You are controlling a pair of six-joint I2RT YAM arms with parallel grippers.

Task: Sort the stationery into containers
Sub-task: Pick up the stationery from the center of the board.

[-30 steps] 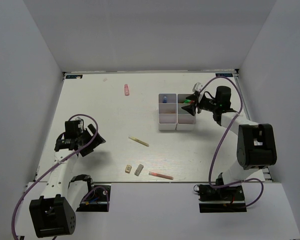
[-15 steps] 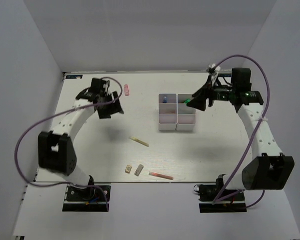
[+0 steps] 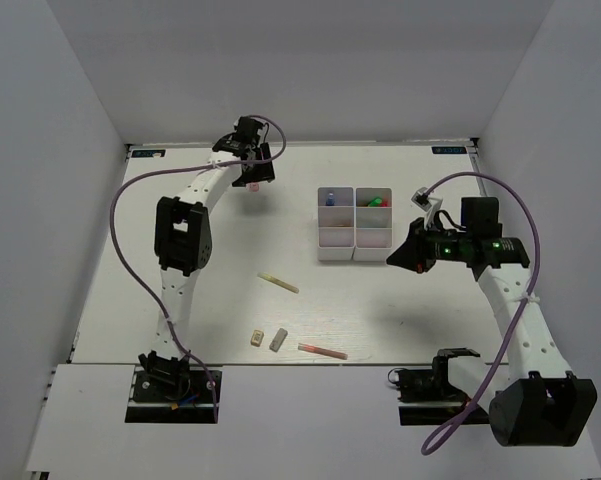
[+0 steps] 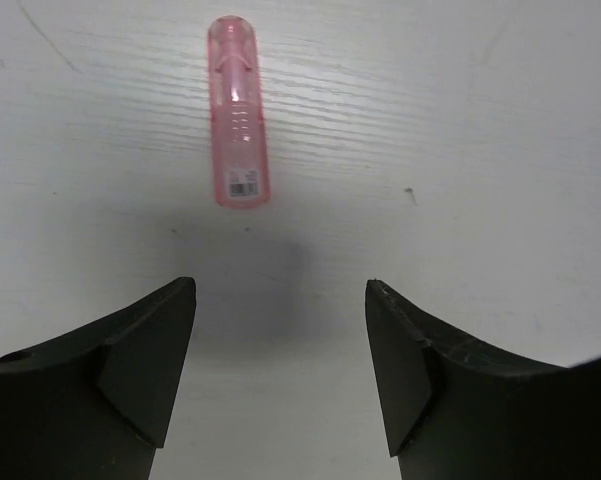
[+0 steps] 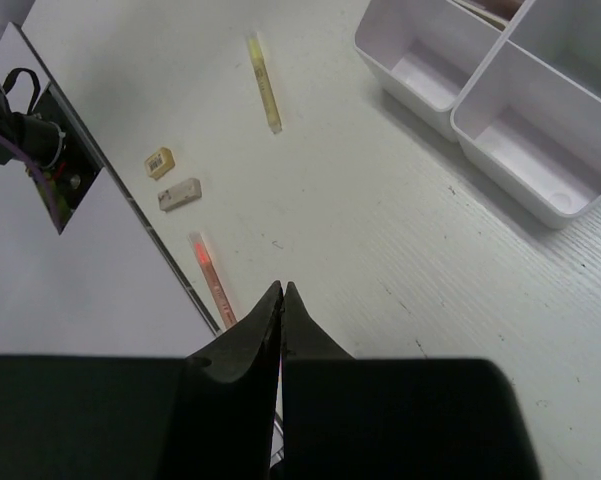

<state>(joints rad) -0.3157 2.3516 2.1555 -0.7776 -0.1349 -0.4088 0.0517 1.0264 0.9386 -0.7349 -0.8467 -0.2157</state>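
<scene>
A pink marker (image 4: 238, 115) lies on the table just ahead of my left gripper (image 4: 280, 285), which is open and holds nothing. In the top view that gripper (image 3: 251, 170) hangs over the marker (image 3: 253, 186) at the far back. The white containers (image 3: 338, 240) hold a blue item (image 3: 332, 199) and green and red items (image 3: 376, 201). My right gripper (image 3: 395, 258) is shut and empty, just right of the containers' near side. A yellow pen (image 3: 278, 283), two erasers (image 3: 257, 338) (image 3: 278, 340) and a pink pen (image 3: 322, 351) lie loose.
The right wrist view shows the shut right gripper (image 5: 282, 288) above the table, with the yellow pen (image 5: 264, 82), the erasers (image 5: 160, 162) (image 5: 179, 194), the pink pen (image 5: 212, 280) and empty container cells (image 5: 500, 120). White walls enclose the table.
My left arm has swung from the near left to the far back, over the pink marker. My right gripper has pulled back from the containers toward the near side and shut.
</scene>
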